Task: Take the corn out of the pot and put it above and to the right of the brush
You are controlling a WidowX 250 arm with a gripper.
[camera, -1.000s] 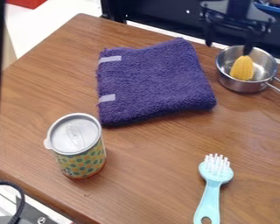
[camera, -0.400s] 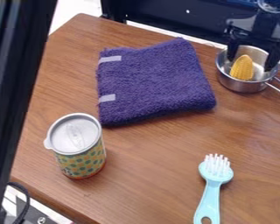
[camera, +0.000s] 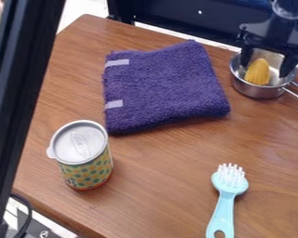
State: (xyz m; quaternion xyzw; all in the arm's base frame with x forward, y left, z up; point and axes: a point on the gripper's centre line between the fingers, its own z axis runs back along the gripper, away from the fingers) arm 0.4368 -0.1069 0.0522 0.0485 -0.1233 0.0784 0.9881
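Observation:
My gripper [camera: 265, 65] is at the upper right, over the metal pot [camera: 261, 91]. It is open, one finger at the pot's left inner side and the other at its right. Between the two fingers, the yellow corn [camera: 258, 72] leans inside the pot, its upper end partly under the gripper. The light blue brush [camera: 230, 188] lies at the lower right of the table, white bristles at the top and handle toward the front edge.
A folded purple towel [camera: 164, 88] lies left of the pot. A lidded, dotted can [camera: 86, 160] stands at the lower left of the wooden table [camera: 170, 186]. The pot's handle points right. A black arm part [camera: 27, 93] crosses the left side.
The gripper has moved right and down from behind the pot, so its fingers now straddle the corn. The black arm part at the left has swung farther into view.

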